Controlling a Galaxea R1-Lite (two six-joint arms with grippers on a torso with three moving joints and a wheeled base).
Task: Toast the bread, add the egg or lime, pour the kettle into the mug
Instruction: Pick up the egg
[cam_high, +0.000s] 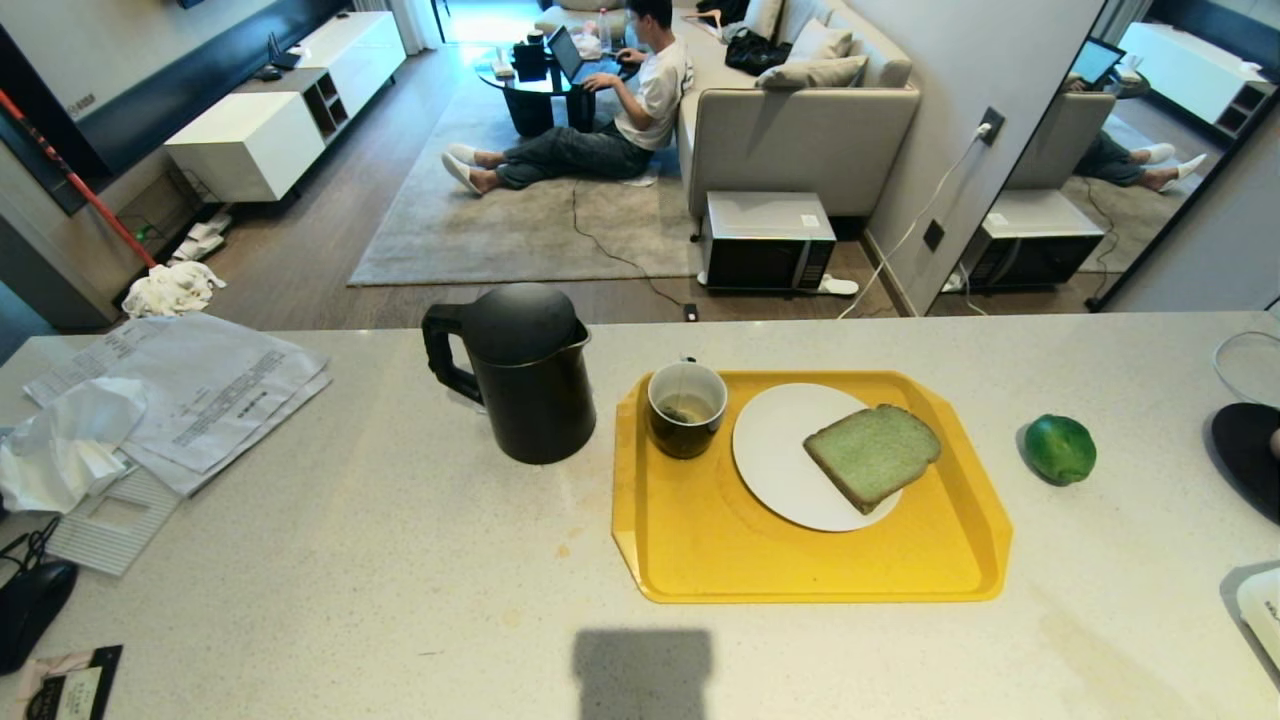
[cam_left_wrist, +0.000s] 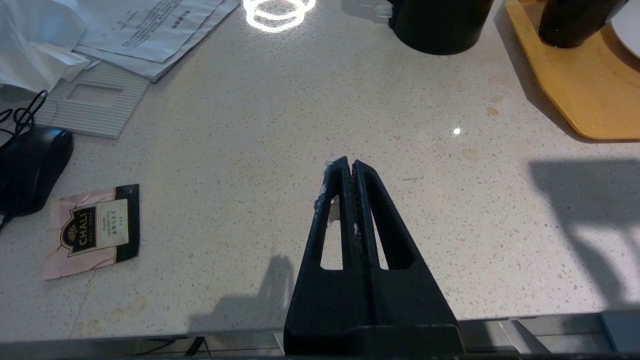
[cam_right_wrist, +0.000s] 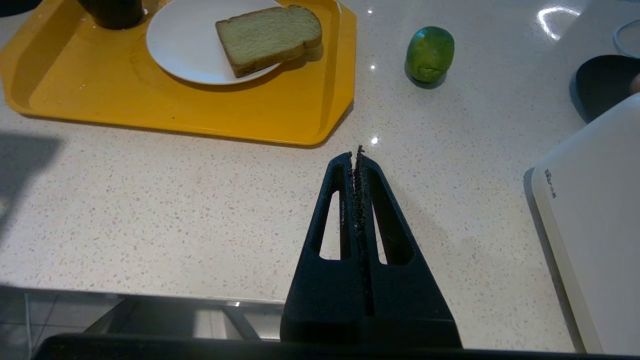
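Observation:
The pale green bread (cam_high: 872, 454) (cam_right_wrist: 268, 37) lies on a white plate (cam_high: 775, 470) (cam_right_wrist: 185, 45) on a yellow tray (cam_high: 700, 540) (cam_right_wrist: 150, 107). The dark mug (cam_high: 686, 408) with a tea bag stands on the tray's far left corner. Left of the tray stands the black kettle (cam_high: 520, 372) (cam_left_wrist: 440, 25). The green lime (cam_high: 1060, 449) (cam_right_wrist: 430, 53) rests on the counter right of the tray. Part of what looks like an egg shows on the black dish at the right edge. My left gripper (cam_left_wrist: 352, 164) is shut and empty over the near counter. My right gripper (cam_right_wrist: 356, 156) is shut and empty near the tray's near right corner.
Papers (cam_high: 200, 390), a crumpled tissue (cam_high: 60, 450), a black mouse (cam_high: 35, 605) (cam_left_wrist: 30, 170) and a tea packet (cam_left_wrist: 92, 230) lie at the counter's left. A black dish (cam_high: 1250, 455) and a white appliance (cam_right_wrist: 595, 220) stand at the right. A person (cam_high: 620, 110) sits on the floor beyond.

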